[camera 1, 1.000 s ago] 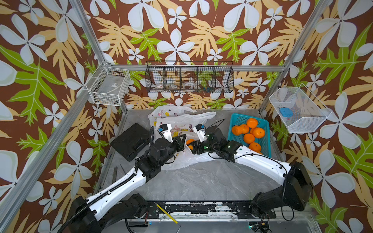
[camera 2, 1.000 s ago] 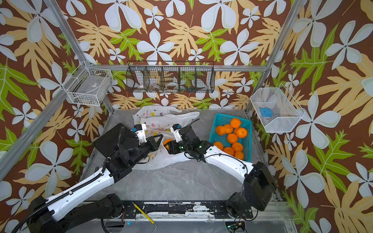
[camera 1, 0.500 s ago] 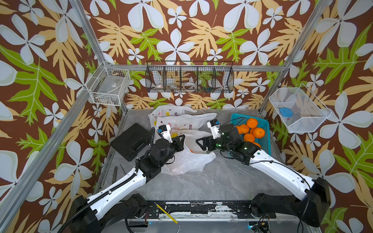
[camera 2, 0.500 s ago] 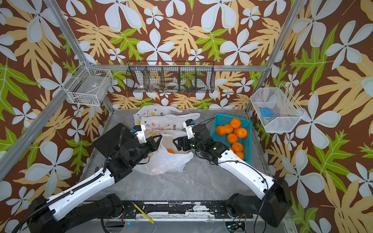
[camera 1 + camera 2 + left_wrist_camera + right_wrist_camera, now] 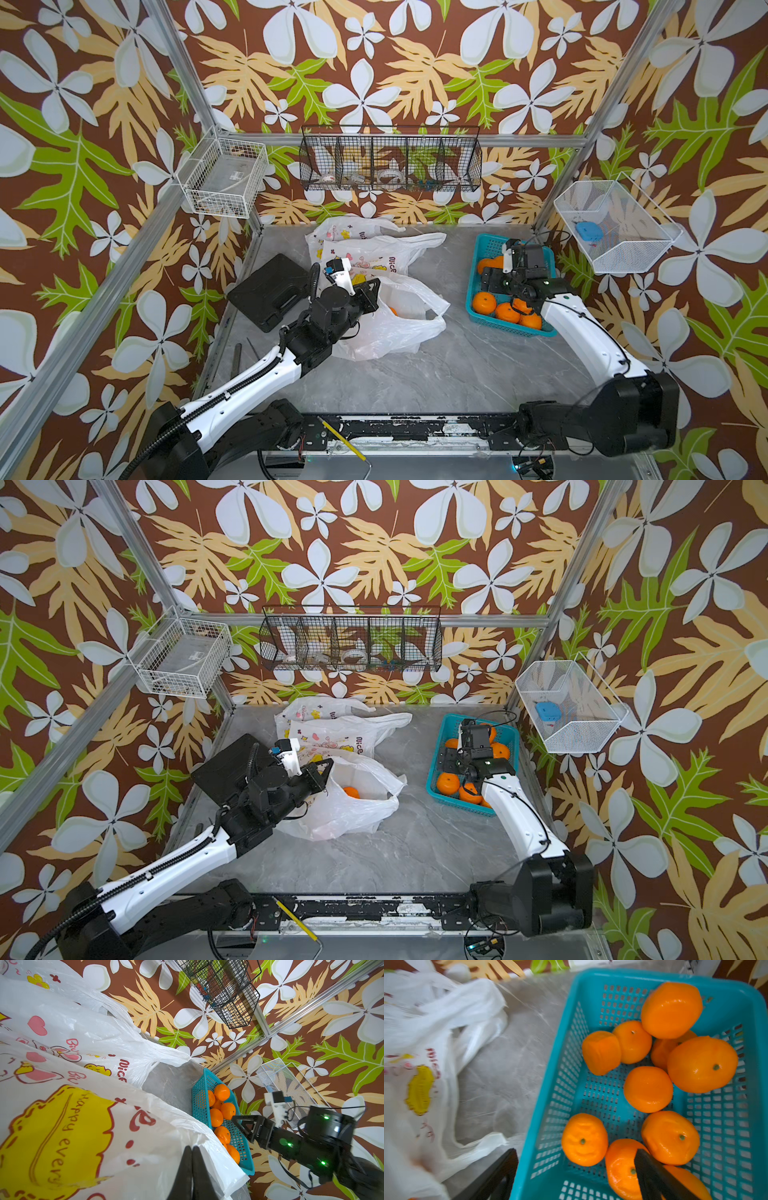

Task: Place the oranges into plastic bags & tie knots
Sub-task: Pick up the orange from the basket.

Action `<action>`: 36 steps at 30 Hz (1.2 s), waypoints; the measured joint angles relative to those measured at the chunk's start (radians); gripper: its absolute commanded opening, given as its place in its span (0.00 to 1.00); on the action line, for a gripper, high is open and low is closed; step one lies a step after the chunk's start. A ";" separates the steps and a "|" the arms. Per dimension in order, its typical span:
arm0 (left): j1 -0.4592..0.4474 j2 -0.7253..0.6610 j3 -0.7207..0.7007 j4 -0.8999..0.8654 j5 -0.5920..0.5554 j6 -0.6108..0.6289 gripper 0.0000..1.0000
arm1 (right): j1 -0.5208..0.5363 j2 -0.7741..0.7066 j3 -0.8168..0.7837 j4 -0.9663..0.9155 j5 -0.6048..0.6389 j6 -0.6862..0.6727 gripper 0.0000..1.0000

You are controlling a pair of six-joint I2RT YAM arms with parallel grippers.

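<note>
Walls [image 5: 374,62]: left, far and right, papered brown with large white blossoms, tan fronds and lime-green leaves.
Frame [image 5: 519,140]: bare aluminium bars up the corners and across the far wall.
Worktop [image 5: 457,374]: grey marble-look slab with pale veining.
Left wall: white wire basket [image 5: 222,176].
Far wall: long black wire rack [image 5: 390,160], five compartments, small oddments inside.
Right wall: white mesh basket [image 5: 615,232] holding a blue object [image 5: 588,230].
Near edge: scuffed black rail [image 5: 415,428].
Light: even and soft.
</note>
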 measured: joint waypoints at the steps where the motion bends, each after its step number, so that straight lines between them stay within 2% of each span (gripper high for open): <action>1: 0.000 0.000 0.000 0.000 0.000 0.000 0.00 | -0.023 0.045 0.016 0.001 0.012 -0.014 0.90; 5: 0.000 -0.001 0.000 0.000 0.002 0.003 0.00 | -0.064 0.212 0.091 0.023 0.055 -0.058 0.90; 11: 0.000 -0.006 -0.002 0.000 0.004 0.008 0.00 | -0.082 0.428 0.231 0.069 0.023 -0.123 0.78; 20: 0.000 -0.023 -0.006 -0.009 0.003 0.012 0.00 | -0.099 0.612 0.365 0.087 -0.046 -0.140 0.75; 25: 0.000 -0.023 -0.006 -0.016 0.003 0.012 0.00 | -0.104 0.671 0.390 0.086 -0.080 -0.150 0.71; 30: 0.000 -0.023 -0.006 -0.021 0.003 0.011 0.00 | -0.104 0.680 0.383 0.099 -0.098 -0.160 0.58; 36: 0.000 -0.021 -0.006 -0.024 0.003 0.011 0.00 | -0.103 0.532 0.266 0.126 -0.102 -0.163 0.54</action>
